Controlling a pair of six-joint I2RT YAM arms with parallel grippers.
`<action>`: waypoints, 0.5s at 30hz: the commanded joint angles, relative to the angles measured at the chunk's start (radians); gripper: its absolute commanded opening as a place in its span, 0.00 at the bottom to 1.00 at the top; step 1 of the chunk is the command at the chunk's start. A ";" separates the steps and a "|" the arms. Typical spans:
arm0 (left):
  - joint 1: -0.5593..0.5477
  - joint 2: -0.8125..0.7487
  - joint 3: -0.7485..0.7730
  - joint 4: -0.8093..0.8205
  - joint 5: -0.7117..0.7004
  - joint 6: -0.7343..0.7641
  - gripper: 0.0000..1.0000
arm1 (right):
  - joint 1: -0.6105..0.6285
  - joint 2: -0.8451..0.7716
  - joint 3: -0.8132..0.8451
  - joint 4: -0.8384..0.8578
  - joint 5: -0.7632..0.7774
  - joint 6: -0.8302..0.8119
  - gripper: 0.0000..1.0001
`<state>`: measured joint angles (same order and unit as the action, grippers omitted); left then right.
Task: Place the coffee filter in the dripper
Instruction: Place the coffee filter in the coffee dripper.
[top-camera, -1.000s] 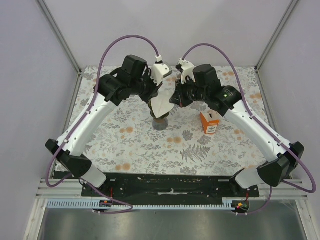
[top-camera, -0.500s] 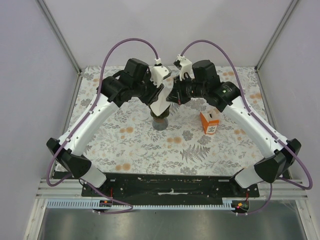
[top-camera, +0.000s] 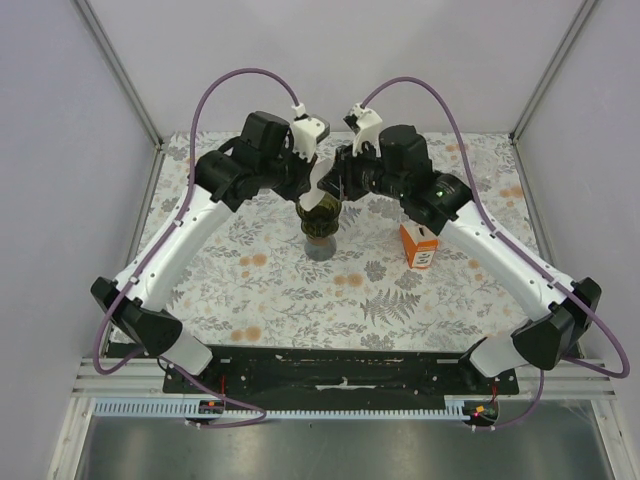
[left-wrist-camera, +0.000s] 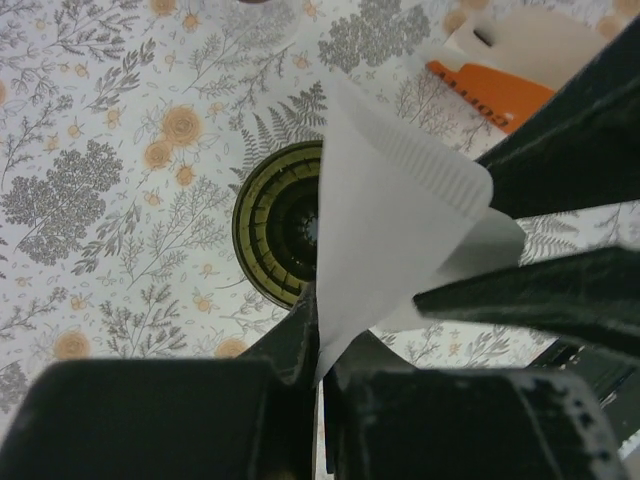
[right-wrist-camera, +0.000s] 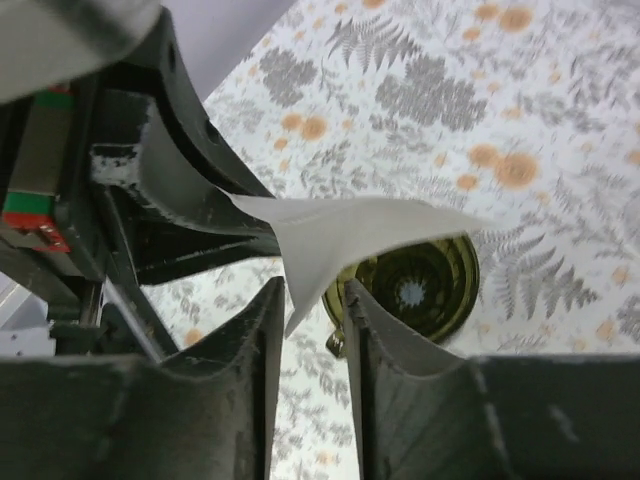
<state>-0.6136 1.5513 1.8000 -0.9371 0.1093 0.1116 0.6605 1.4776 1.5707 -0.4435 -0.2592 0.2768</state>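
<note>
The olive-green dripper (top-camera: 320, 222) stands upright on the flowered table; it also shows in the left wrist view (left-wrist-camera: 272, 225) and the right wrist view (right-wrist-camera: 422, 288). The white paper coffee filter (top-camera: 326, 180) hangs in the air just above and behind its mouth. My left gripper (left-wrist-camera: 322, 345) is shut on one corner of the filter (left-wrist-camera: 390, 200). My right gripper (right-wrist-camera: 308, 325) is open, its fingers either side of the filter's (right-wrist-camera: 345, 228) other tip without clamping it. Both grippers meet over the dripper in the top view: the left gripper (top-camera: 313, 178) and the right gripper (top-camera: 343, 186).
An orange carton with a white top (top-camera: 419, 246) stands on the table right of the dripper; it also shows in the left wrist view (left-wrist-camera: 495, 88). The cloth-covered table (top-camera: 260, 290) is walled on three sides by a metal frame.
Both grippers have stayed about where they were with the filter. The filter now covers only part of the dripper's mouth, which partly shows in the top view.
</note>
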 joint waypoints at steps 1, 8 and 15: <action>0.008 -0.005 0.093 0.055 0.018 -0.168 0.02 | 0.063 -0.037 -0.027 0.192 0.247 -0.004 0.42; 0.009 0.021 0.156 0.043 0.050 -0.260 0.02 | 0.086 -0.005 -0.081 0.295 0.395 0.015 0.46; 0.011 0.027 0.154 0.034 0.069 -0.276 0.02 | 0.090 0.006 -0.090 0.394 0.485 0.006 0.48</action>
<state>-0.6052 1.5681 1.9240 -0.9184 0.1432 -0.1104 0.7444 1.4742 1.4788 -0.1768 0.1379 0.2825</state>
